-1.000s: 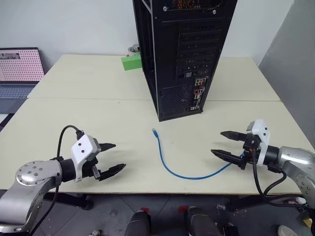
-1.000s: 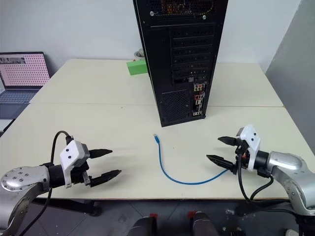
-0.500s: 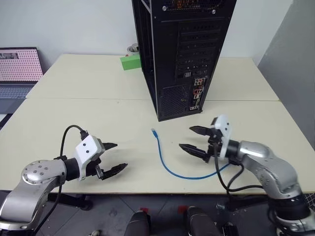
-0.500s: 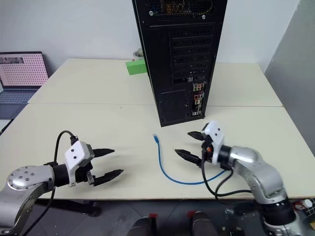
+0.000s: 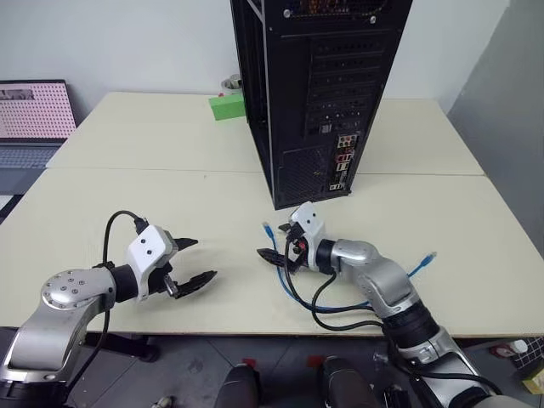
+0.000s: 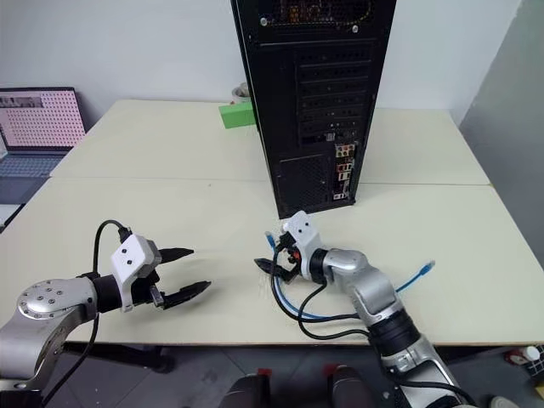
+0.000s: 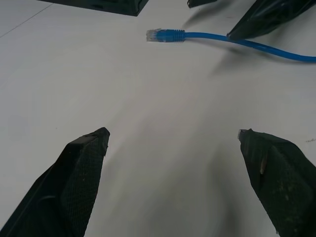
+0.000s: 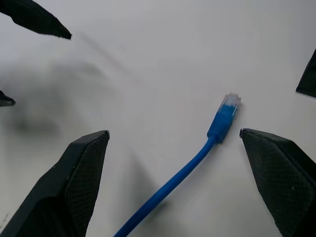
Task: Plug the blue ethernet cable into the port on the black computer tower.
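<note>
The black computer tower [image 5: 323, 85] stands upright at the table's middle back, its rear panel facing me. The port lies somewhere among the small rear connectors [image 5: 339, 161]; I cannot single it out. The blue ethernet cable [image 5: 280, 272] lies loose on the table. One clear plug [image 5: 266, 227] is in front of the tower and the other [image 6: 429, 267] is off to the right. My right gripper [image 5: 270, 242] is open and hovers over the cable just behind the near plug [image 8: 228, 103], which sits between its fingers [image 8: 79, 187]. My left gripper [image 5: 202, 259] is open and empty, well left of the cable.
A green box [image 5: 225, 106] and a small cup sit behind the tower on the left. A laptop [image 5: 34, 115] stands beyond the table's left edge. A grey wall [image 5: 501, 110] closes the right side. My right arm's black cables [image 5: 340, 310] trail over the cable's loop.
My right gripper has swept left across the table from the cable's right end to its plug in front of the tower, staying open. The left gripper has moved only slightly.
</note>
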Robot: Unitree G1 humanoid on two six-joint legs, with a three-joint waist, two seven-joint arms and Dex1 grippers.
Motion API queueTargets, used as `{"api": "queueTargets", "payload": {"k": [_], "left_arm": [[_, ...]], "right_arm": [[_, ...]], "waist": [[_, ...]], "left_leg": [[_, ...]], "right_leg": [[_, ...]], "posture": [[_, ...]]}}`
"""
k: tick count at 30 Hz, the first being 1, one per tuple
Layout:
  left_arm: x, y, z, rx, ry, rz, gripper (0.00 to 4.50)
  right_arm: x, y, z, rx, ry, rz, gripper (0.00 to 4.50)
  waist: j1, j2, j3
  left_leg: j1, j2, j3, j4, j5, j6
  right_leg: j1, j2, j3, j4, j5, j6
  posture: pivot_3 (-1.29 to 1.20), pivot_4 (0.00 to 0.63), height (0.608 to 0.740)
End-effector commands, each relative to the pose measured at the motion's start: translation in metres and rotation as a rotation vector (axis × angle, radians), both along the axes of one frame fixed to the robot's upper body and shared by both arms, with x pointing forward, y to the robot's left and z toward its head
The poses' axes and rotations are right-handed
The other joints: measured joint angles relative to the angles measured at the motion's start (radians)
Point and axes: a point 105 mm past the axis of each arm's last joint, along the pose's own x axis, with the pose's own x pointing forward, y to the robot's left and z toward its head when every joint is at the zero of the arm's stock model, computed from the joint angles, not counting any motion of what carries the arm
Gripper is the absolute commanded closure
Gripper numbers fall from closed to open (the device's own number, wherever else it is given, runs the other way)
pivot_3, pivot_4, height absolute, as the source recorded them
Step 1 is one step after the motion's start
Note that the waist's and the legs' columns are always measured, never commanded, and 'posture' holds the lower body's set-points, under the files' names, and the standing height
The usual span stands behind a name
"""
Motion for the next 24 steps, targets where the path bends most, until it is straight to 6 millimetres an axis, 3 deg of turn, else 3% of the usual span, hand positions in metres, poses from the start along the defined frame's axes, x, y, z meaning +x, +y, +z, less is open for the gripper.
{"api": "queueTargets", "payload": {"k": [1,3,9,19,24], "left_arm": [[0.003,-0.002,0.007,0.007,-0.045,-0.012,0.01],[0.004,-0.003,0.007,0.009,-0.048,-0.013,0.00],[0.006,-0.005,0.005,0.000,-0.057,-0.021,0.00],[0.012,-0.009,0.005,-0.029,-0.067,-0.022,0.00],[0.015,-0.019,0.002,-0.024,-0.054,-0.078,0.00]], "right_arm": [[0.001,0.007,0.005,-0.014,-0.017,0.008,0.18],[-0.001,0.009,-0.001,-0.044,-0.007,0.014,0.48],[-0.002,0.007,-0.006,-0.097,-0.013,0.017,2.01],[0.002,-0.002,0.002,-0.179,-0.130,0.030,4.47],[-0.001,-0.013,0.020,-0.189,-0.203,0.083,4.49]], "waist": [[-0.001,0.000,0.000],[-0.002,0.000,0.000],[-0.002,0.000,0.000],[-0.002,0.000,0.000],[0.000,0.000,0.000]], "left_leg": [[0.000,0.000,0.000,0.000,0.000,0.000],[0.001,0.000,0.000,0.000,0.000,0.000],[0.001,0.000,0.000,0.000,0.000,0.000],[0.001,0.000,0.000,0.000,0.000,0.000],[0.001,0.000,0.000,0.000,0.000,0.000]], "right_leg": [[0.000,0.000,0.000,0.000,0.000,0.000],[0.000,0.000,0.000,0.001,0.000,0.000],[0.000,0.000,0.000,0.002,0.000,0.000],[0.000,0.000,0.000,0.002,0.000,0.000],[0.000,0.000,0.000,0.002,0.000,0.000]], "posture": [[0.00,0.150,0.740],[0.00,0.150,0.740],[0.00,0.150,0.740],[0.00,0.150,0.740],[0.00,0.150,0.740]]}}
